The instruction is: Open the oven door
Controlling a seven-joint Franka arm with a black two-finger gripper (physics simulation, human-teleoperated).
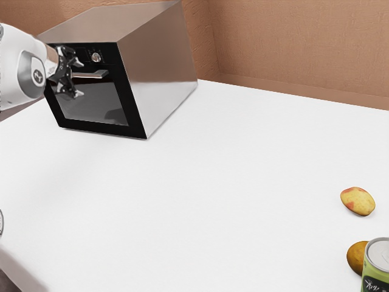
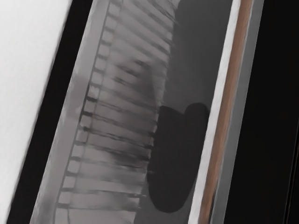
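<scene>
My gripper [image 1: 78, 78] is at the front of the oven [image 1: 159, 73] in the exterior view, open, one finger higher than the other. The door handle [image 1: 96, 74] is a pale horizontal bar near the door's top, level with the space between the fingers; whether they touch it I cannot tell. The dark-framed oven door [image 1: 94, 101] lies flush with the oven's front. In the wrist view the handle [image 2: 218, 116] is a long white and brown bar crossing beside the door's glass [image 2: 117, 126], behind which rack bars are visible.
A round knob [image 1: 96, 57] sits above the handle. Far from the oven, by the exterior view's right edge, are a red-yellow fruit [image 1: 358, 201], a brownish round item [image 1: 357, 258] and a green can [image 1: 377, 267] on the white table [image 1: 213, 182]. Brown walls [image 1: 292, 42] stand behind.
</scene>
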